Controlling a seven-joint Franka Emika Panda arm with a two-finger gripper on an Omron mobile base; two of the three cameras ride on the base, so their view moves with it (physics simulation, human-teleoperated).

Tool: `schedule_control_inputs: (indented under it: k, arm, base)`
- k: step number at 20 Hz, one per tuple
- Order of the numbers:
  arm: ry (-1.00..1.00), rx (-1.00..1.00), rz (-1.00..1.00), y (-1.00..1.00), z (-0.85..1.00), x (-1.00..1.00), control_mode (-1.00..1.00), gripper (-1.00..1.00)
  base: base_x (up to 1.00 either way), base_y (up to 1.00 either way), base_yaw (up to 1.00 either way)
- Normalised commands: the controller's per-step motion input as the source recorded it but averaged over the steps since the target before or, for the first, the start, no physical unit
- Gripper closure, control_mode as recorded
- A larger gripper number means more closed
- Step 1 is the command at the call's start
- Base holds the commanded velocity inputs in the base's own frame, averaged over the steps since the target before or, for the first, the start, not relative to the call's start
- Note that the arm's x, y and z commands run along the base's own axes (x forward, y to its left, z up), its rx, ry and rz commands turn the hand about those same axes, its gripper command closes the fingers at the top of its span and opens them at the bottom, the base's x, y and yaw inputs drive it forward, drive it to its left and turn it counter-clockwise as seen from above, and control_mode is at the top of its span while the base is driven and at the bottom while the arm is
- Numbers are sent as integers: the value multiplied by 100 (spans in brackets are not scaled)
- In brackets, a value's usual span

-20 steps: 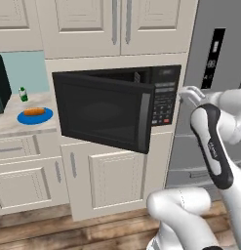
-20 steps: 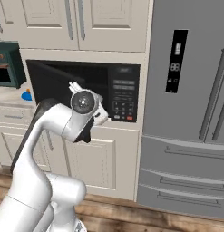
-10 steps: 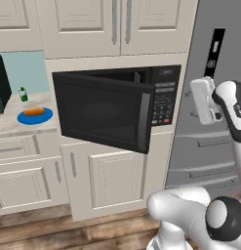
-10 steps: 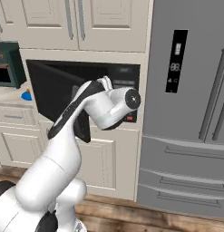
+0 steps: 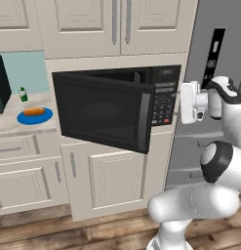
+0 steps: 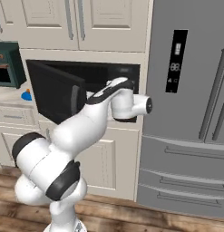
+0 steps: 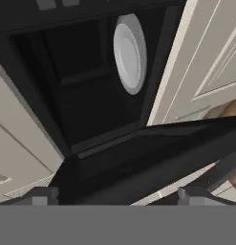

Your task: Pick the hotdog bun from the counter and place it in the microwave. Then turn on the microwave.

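The microwave [image 7: 91,95] stands open, its white round plate [image 7: 130,52] inside; the dark door [image 7: 153,158] swings toward the spread fingers [image 7: 40,197].

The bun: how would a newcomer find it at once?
Left of the open microwave, on the beige counter, lies a round blue plate. The bun rests on it, a small oblong orange-tan shape, unlike the little green bottle standing behind.
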Motion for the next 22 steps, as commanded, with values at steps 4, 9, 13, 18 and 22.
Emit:
schedule_control_inputs:
  k: [4, 9, 13, 18, 22]
  arm:
    - [0, 6, 26, 26, -25, 46, -100, -100]
    - [0, 0, 27, 38, -23, 25, -100, -100]
    - [0, 0, 29, 40, -17, 32, -100, -100]
    - [0, 0, 33, 45, -18, 22, -100, -100]
    - [-1, 0, 35, 47, -16, 2, -100, -100]
  base:
    - [0, 0, 0]
    - [0, 0, 0]
    - [0, 0, 0]
    - [0, 0, 0]
    - [0, 0, 0]
